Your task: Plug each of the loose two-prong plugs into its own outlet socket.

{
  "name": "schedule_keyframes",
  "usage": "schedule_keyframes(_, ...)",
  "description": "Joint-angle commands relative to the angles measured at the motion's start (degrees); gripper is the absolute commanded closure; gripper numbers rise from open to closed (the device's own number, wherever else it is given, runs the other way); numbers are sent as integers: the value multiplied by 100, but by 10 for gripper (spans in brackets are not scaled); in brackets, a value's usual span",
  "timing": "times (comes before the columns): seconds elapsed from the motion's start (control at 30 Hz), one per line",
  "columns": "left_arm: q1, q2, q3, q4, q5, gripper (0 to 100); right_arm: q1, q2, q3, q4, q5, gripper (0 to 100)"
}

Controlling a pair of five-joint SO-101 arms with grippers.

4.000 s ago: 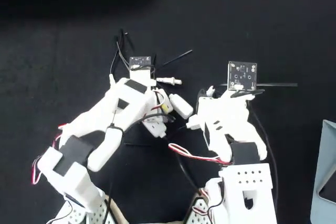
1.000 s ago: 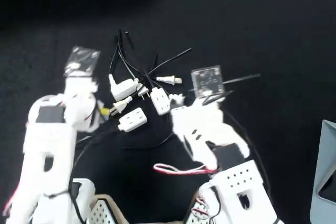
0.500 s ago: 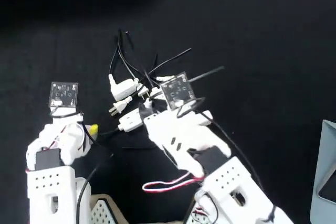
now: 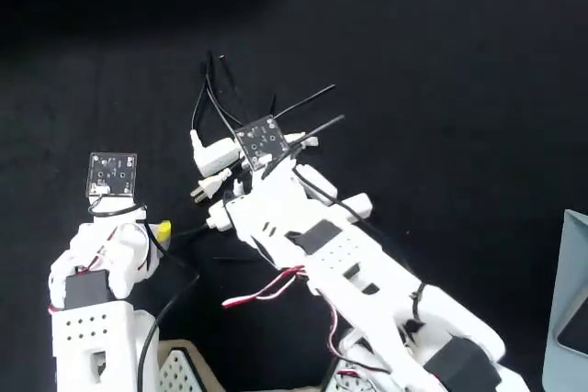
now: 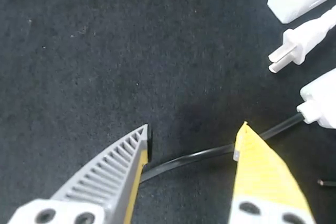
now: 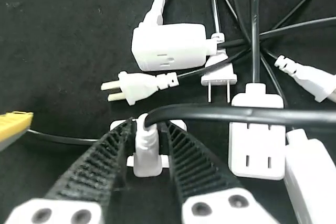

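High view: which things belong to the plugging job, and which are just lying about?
Job: loose white two-prong plug; second white flat plug; white boxy outlet block; white two-slot outlet block.
Lying about: grey-blue bin, right edge.

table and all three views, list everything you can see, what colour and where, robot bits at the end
table: one, black, under everything
sockets: at least three, white, clustered mid-table
loose plugs: at least two, white, prongs bare, lying among the sockets
covered plug: one, white, held in the right gripper; cannot tell if it is seated
cords: several, black, fanning out from the cluster
bin: one, grey-blue, at the right edge of the high view
arms: two, white, side by side
left gripper: one grey and one yellow finger, open, above a cord
right gripper: one, black, at the covered plug
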Motion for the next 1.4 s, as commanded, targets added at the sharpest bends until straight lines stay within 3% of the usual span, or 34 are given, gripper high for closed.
schedule_keyframes(0.0, -13, -44, -48, -97, 62, 736, -18, 48, -312, -246, -26, 986)
schedule_keyframes(0.27, 4, -44, -66, -105, 62, 734, 360, 13, -286, -352, -26, 986)
schedule_keyframes(0.6, 22, -62, -303, -1204, 633, 732, -246, -1305, 576, -387, 615, 986)
schedule_keyframes(0.87, 945, -62, -822, -1160, 633, 732, -396, -2782, 1358, -387, 1073, 986)
schedule_keyframes(1.13, 1824, -62, -1024, -1134, 633, 732, -659, -3310, 1684, -352, 1266, 987)
schedule_keyframes(1.37, 2554, -62, -1648, -264, 633, 732, -659, -3310, 1692, -352, 1257, 987)
